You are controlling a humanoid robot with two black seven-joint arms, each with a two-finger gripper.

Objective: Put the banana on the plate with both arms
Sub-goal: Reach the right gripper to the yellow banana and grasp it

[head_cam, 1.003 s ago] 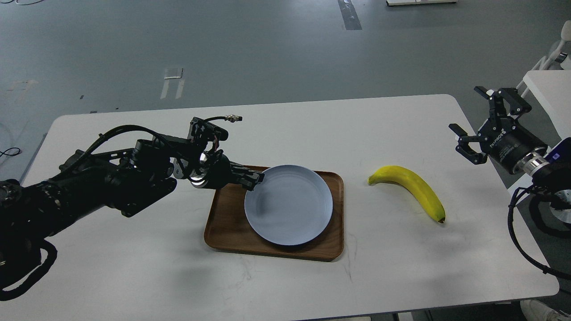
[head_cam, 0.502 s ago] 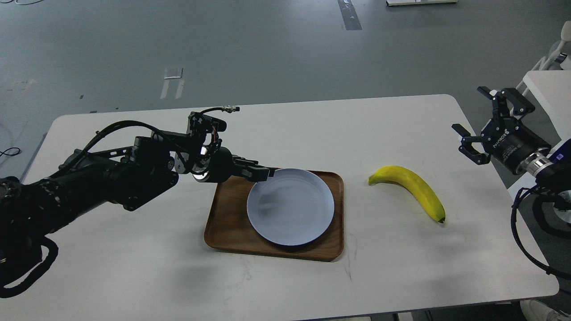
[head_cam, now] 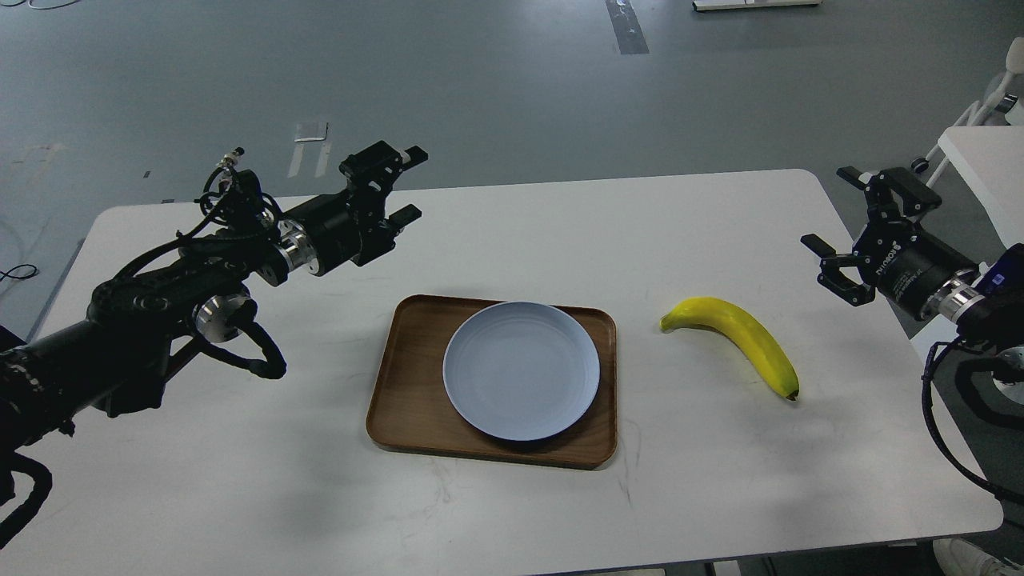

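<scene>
The yellow banana (head_cam: 738,339) lies on the white table, right of the tray, with its dark tip toward me. The pale blue-grey plate (head_cam: 521,370) sits flat on the brown wooden tray (head_cam: 408,384) at the table's middle. My left gripper (head_cam: 410,182) is open and empty, raised above the table up and left of the tray, apart from the plate. My right gripper (head_cam: 834,212) is open and empty, hovering at the table's right edge, up and right of the banana.
The white table (head_cam: 240,448) ends close behind my left gripper and beside my right gripper. Another white table (head_cam: 980,164) and a chair stand off to the far right. Grey floor lies beyond.
My left gripper has let go of the plate's left rim and drawn back up and to the left, opening. The plate has settled on the tray. My right gripper has shifted slightly left.
</scene>
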